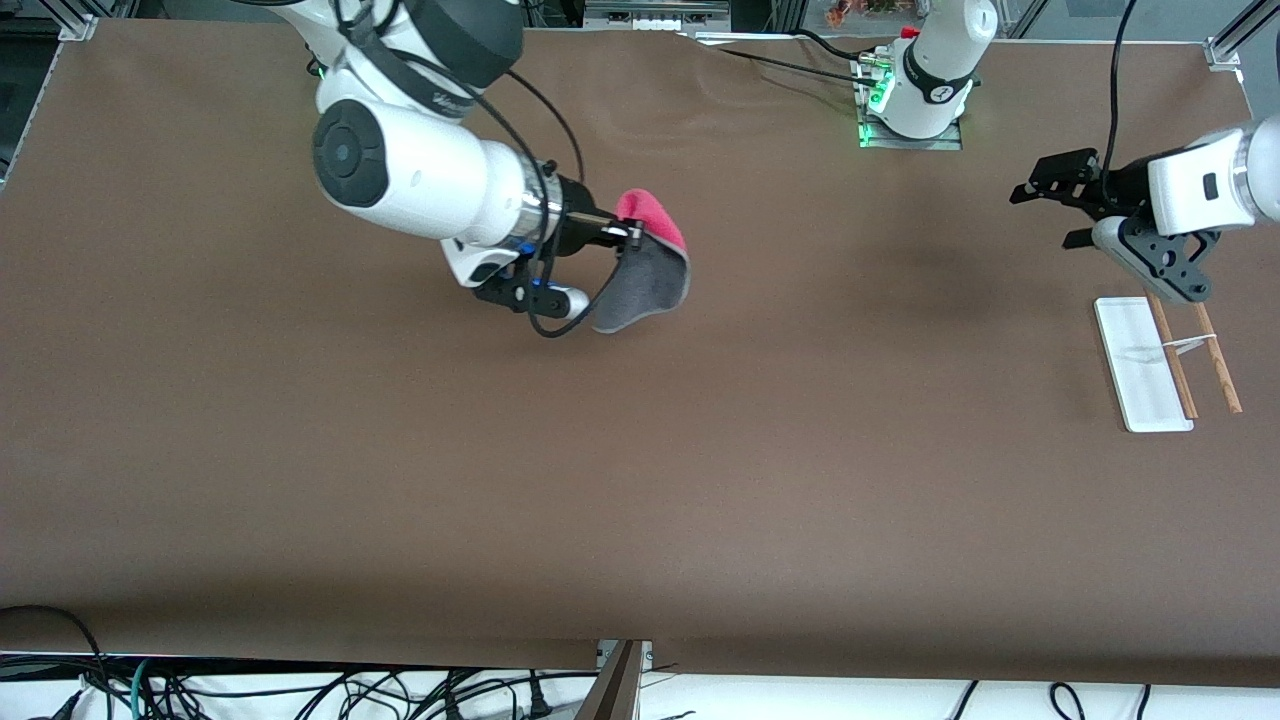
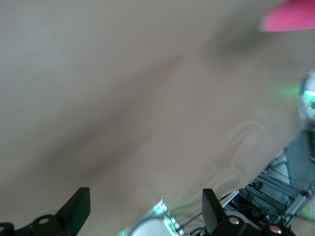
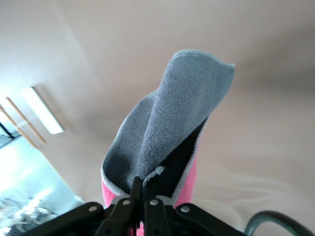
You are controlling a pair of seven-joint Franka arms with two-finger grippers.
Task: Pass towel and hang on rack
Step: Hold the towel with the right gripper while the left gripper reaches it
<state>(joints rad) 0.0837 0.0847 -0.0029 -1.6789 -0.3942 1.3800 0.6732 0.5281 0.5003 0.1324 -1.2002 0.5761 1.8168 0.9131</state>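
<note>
The right gripper (image 1: 632,234) is holding clamped the grey-and-pink square cloth towel (image 1: 648,270) over the brown table (image 1: 640,480). The left gripper (image 1: 1040,192), fingers apart, is hanging above the white-based rack with two wooden rods (image 1: 1165,362).

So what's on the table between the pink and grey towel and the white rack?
Nothing: in the front view only bare brown tabletop lies between the pink-and-grey cloth towel and the white-based wooden-rod rack.
</note>
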